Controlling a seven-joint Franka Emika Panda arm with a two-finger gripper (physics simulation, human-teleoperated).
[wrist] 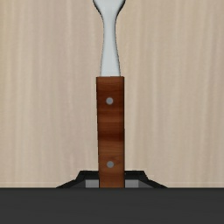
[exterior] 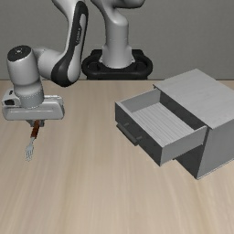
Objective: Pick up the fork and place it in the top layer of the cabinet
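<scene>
The fork [exterior: 32, 144] has a brown wooden handle [wrist: 109, 131] and a silver metal head. It is held about level in my gripper [exterior: 37, 124] at the exterior view's left, just over the wooden table [exterior: 82, 183]. In the wrist view the handle's end sits between my fingertips, with my gripper [wrist: 109, 183] shut on it from both sides and the metal neck [wrist: 108, 48] pointing away. The grey cabinet [exterior: 196, 123] stands at the exterior view's right. Its top drawer [exterior: 160, 123] is pulled open toward the fork's side.
The robot's black base [exterior: 114, 64] stands at the far edge of the table. Bare wooden tabletop lies between my gripper and the open drawer. The drawer's dark handle [exterior: 133, 135] sticks out at its front.
</scene>
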